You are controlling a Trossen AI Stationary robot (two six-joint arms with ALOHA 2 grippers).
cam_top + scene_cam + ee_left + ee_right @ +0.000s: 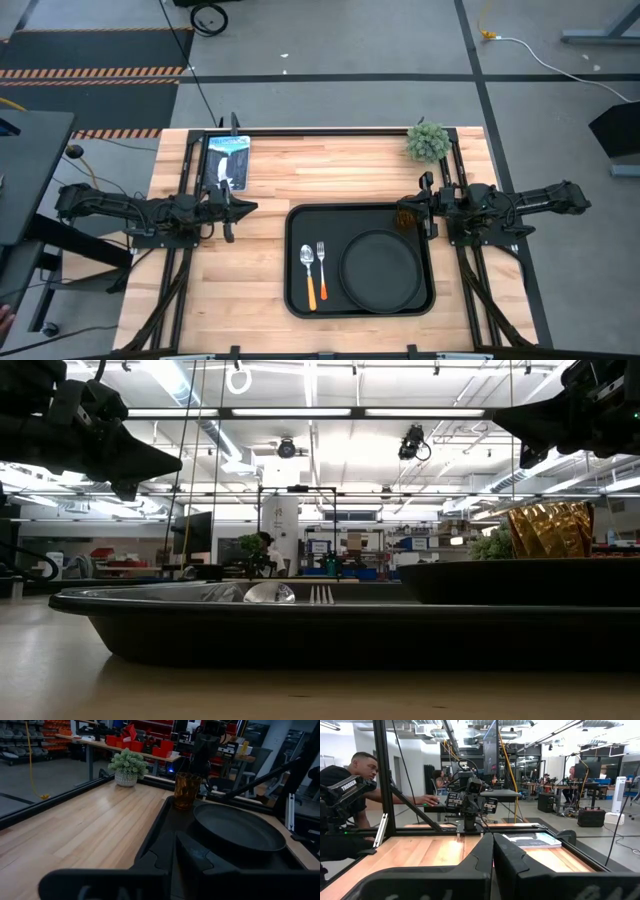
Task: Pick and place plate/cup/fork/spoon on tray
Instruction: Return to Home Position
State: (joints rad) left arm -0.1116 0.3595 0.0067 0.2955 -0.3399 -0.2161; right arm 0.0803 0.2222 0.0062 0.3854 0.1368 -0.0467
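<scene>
The black rectangular tray (296,228) lies on the table's middle. On it, the round black plate (382,270) lies at the right. The spoon (308,262) and fork (322,262) lie side by side at the left. The amber cup (405,217) stands upright in the tray's far right corner and also shows in the left wrist view (187,790). My left gripper (245,208) is shut and empty, raised left of the tray. My right gripper (420,206) is shut and empty; in the low view it hangs (520,425) well above the cup (550,530).
A small potted plant (428,142) stands at the table's far right. A flat book or tablet (225,160) lies at the far left. Black frame rails run along the table's sides. A person (350,775) leans at a bench beyond the table.
</scene>
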